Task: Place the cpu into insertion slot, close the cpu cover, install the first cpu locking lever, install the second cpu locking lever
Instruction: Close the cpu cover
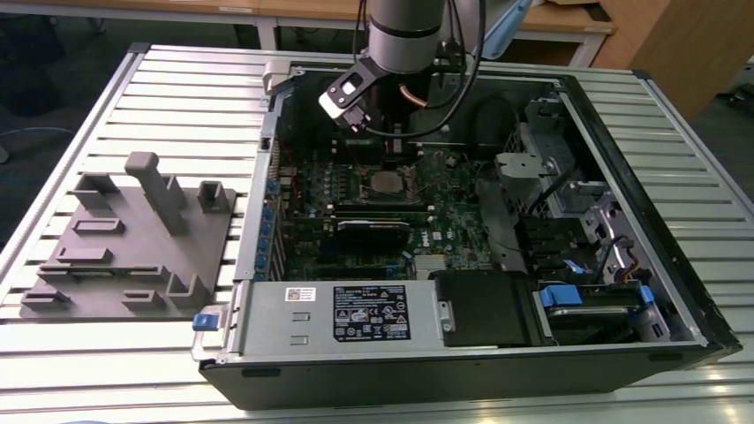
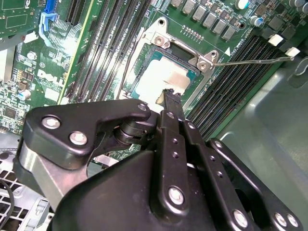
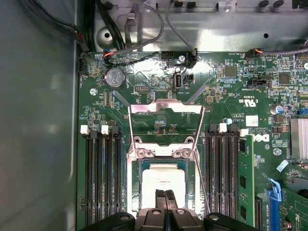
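Note:
In both wrist views the cpu (image 3: 163,179) (image 2: 161,79), a pale square chip, lies flat inside the black-framed insertion slot (image 3: 136,187) (image 1: 389,181). The cpu cover (image 3: 166,106), a thin metal frame with a square cut-out, stands swung up and open at the slot's far side. A thin wire locking lever (image 3: 201,185) (image 2: 255,60) sticks out free beside the slot. My gripper (image 3: 165,195) (image 2: 168,96) hovers just over the chip's near edge. Its two fingers are shut together with nothing between them. In the exterior view the arm (image 1: 401,35) reaches down into the case above the slot.
Rows of black memory slots (image 3: 101,178) flank the socket, with one green module (image 3: 245,178) fitted. The grey case wall (image 3: 38,120) and cables (image 1: 471,97) stand close by. A power supply box (image 1: 353,314) fills the case front. A grey fixture block (image 1: 130,247) sits on the table.

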Available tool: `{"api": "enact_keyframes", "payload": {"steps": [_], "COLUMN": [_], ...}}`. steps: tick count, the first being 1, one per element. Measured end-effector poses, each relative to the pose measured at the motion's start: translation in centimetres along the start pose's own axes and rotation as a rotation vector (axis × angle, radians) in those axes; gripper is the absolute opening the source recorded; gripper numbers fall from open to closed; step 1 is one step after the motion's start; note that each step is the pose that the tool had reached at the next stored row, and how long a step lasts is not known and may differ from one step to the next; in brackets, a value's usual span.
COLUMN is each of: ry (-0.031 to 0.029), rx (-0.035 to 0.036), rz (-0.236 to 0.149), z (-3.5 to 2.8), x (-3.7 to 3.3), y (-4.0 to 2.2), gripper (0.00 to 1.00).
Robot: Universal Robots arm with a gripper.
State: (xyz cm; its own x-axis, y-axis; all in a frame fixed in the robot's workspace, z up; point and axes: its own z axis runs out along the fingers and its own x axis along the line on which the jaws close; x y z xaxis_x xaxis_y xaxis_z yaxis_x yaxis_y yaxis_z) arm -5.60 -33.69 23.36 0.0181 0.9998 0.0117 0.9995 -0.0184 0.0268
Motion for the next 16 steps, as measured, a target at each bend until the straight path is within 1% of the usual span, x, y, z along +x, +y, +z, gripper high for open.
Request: {"api": "enact_keyframes", "payload": {"steps": [2, 7, 16], "ry": [0.0001, -0.0001, 0.0000], "rx": [0.0000, 0.0004, 0.0007], "rz": [0.000, 0.000, 0.000], "z": [0.00, -0.23, -0.27], "x": [0.00, 0.00, 0.01], "y": [0.00, 0.01, 0.01], "gripper": [0.11, 0.11, 0.11]}}
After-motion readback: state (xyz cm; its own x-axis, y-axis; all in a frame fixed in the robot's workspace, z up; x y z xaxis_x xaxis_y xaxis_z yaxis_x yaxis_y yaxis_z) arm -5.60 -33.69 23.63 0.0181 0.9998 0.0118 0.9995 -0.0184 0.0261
